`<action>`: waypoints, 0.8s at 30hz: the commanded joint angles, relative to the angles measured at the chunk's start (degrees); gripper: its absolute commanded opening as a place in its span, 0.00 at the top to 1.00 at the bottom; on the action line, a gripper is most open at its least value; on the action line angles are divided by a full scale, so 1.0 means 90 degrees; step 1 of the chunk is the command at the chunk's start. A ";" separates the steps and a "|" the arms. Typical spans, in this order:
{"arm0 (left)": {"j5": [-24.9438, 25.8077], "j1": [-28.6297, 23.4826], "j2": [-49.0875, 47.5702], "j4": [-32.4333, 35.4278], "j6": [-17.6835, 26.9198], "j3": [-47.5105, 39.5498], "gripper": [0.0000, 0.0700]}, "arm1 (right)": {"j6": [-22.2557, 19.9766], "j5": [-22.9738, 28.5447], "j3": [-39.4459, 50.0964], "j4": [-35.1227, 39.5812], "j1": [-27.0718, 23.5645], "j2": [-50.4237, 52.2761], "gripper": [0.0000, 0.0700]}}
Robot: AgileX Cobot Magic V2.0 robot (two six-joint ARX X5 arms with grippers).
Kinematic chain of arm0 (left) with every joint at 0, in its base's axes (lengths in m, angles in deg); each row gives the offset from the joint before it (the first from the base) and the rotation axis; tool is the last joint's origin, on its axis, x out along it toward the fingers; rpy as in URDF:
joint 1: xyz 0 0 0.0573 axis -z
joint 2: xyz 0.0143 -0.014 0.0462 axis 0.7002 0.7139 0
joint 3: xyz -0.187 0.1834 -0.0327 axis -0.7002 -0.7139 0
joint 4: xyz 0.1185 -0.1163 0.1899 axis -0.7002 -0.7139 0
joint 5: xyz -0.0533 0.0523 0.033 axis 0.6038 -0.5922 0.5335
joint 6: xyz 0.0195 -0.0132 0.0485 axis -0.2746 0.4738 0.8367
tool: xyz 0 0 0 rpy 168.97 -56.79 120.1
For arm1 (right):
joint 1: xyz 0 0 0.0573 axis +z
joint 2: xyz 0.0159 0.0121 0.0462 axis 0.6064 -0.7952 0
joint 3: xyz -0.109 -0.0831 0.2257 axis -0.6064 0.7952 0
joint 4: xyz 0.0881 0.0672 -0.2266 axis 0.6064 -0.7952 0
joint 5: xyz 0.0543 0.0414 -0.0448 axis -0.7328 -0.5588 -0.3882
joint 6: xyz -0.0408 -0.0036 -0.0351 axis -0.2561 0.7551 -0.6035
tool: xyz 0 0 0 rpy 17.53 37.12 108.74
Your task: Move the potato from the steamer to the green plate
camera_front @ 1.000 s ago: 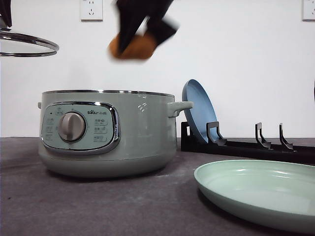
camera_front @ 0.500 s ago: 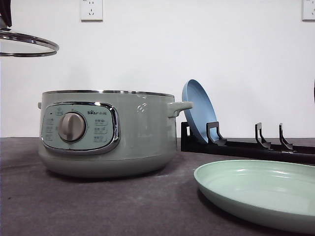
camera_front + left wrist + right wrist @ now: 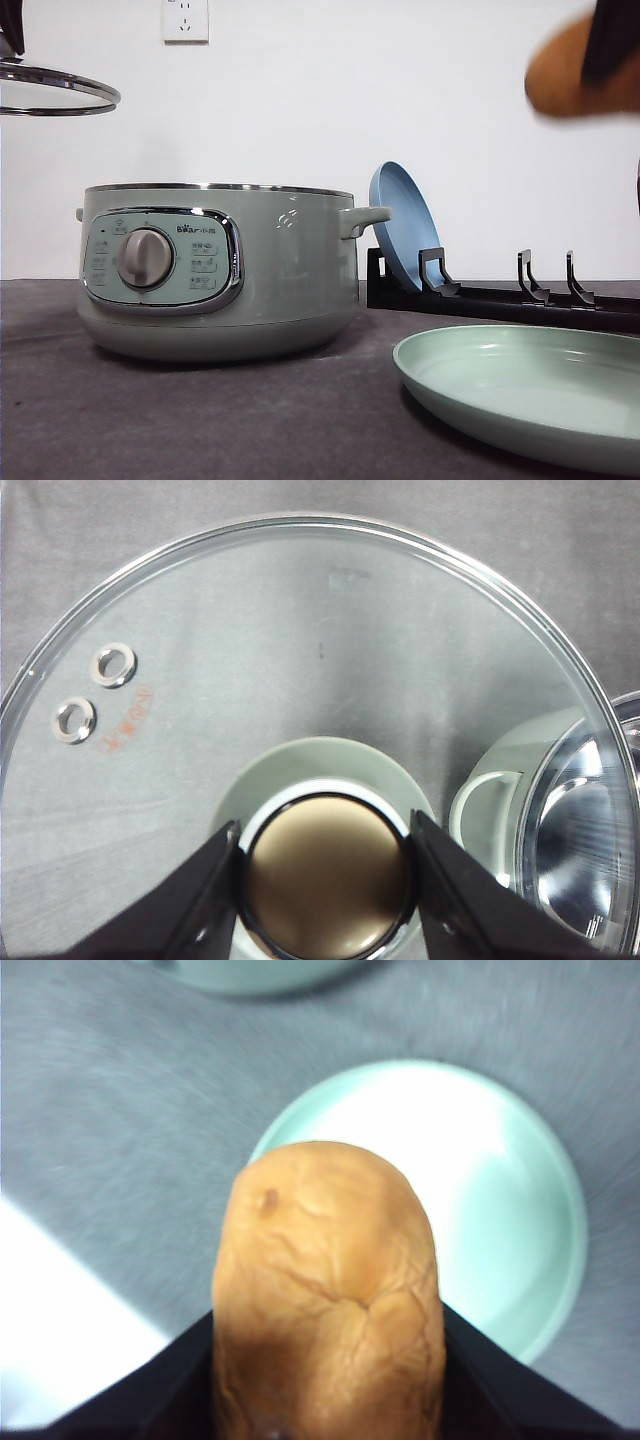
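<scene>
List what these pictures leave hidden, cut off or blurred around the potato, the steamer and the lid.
- Potato: front view, motion-blurred and cut by the top-right edge; the right tool holding it shows as a dark smear.
- Steamer interior: front view, hidden by its own wall.
- Glass lid: front view, cut by the left edge, knob out of frame.
- Green plate: right wrist view, partly covered by the potato.
- Panel button labels: too small to read.
</scene>
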 commanded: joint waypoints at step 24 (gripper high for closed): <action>0.0015 -0.0007 -0.0104 0.0218 -0.0019 0.0192 1.00 | 0.0453 0.0052 0.2014 0.3282 -0.0321 -0.1882 0.77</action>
